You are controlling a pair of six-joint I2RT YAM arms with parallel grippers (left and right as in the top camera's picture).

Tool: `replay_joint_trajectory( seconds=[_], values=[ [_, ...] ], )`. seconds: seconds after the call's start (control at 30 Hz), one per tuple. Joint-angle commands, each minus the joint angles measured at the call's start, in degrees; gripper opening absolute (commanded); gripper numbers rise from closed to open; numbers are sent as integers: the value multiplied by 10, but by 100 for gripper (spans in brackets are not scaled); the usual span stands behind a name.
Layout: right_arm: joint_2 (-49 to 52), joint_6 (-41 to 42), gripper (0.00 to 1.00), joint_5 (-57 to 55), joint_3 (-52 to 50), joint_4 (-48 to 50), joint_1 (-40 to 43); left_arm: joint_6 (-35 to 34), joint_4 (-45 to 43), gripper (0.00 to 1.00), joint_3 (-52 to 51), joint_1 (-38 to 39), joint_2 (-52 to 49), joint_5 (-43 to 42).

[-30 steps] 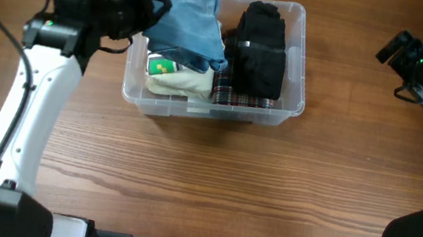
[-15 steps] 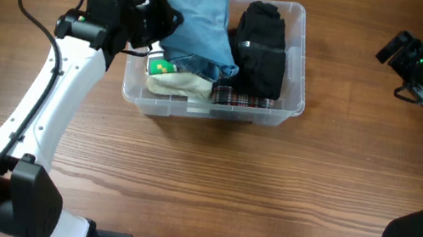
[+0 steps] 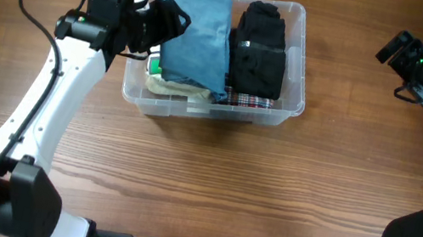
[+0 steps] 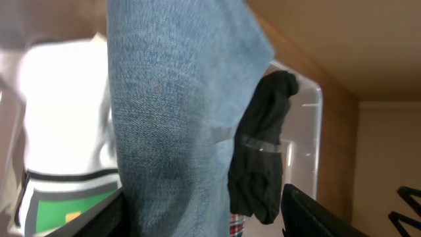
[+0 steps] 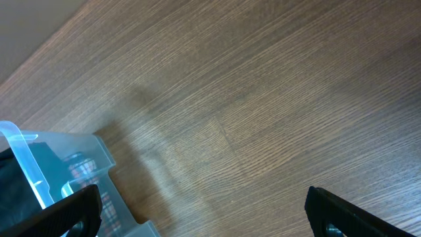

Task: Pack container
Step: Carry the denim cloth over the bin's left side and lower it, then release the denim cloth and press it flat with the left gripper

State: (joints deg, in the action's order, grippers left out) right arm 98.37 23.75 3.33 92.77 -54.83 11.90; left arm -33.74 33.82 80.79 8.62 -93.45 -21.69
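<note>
The clear container (image 3: pixel 287 105) stands at the back middle of the table, full of folded clothes. A blue denim piece (image 3: pixel 200 35) lies flat over its left half, on top of a cream garment (image 3: pixel 169 86) with a green patch. A black bundle (image 3: pixel 259 49) fills the right half above plaid cloth (image 3: pixel 249 101). My left gripper (image 3: pixel 167 21) hovers at the container's left rim, open. In the left wrist view its jaws (image 4: pixel 204 220) stand wide, with the denim (image 4: pixel 177 118) lying loose between them. My right gripper (image 3: pixel 395 48) is open at the far right, over bare wood (image 5: pixel 204 210).
The right wrist view catches the container's corner (image 5: pixel 99 155) at its lower left, with wooden tabletop (image 5: pixel 263 99) beyond. In the left wrist view the black bundle (image 4: pixel 263 151) rests against the container's far wall (image 4: pixel 309 131). Both arms' bases stand at the table's front edge.
The left arm moved down at the container's left rim, and its jaws opened. The denim piece dropped from a raised bunch and now lies flat in the container's left half. The right arm stayed still.
</note>
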Motion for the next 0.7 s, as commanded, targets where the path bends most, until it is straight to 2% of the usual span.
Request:
replay_joint_trajectory(
  seconds=[0.0,0.3,0.6,0.67],
  values=[
    [8,4,100,-9,5,2,0,53,-26,70,3,-9,71,-2],
    [8,4,100,-10,5,2,0,81,31,69,3,-28,149,42],
    [8,4,100,-10,5,2,0,96,-76,29,3,-12,82,53],
    [8,4,100,-10,5,2,0,96,-103,22,3,-4,56,53]
  ],
)
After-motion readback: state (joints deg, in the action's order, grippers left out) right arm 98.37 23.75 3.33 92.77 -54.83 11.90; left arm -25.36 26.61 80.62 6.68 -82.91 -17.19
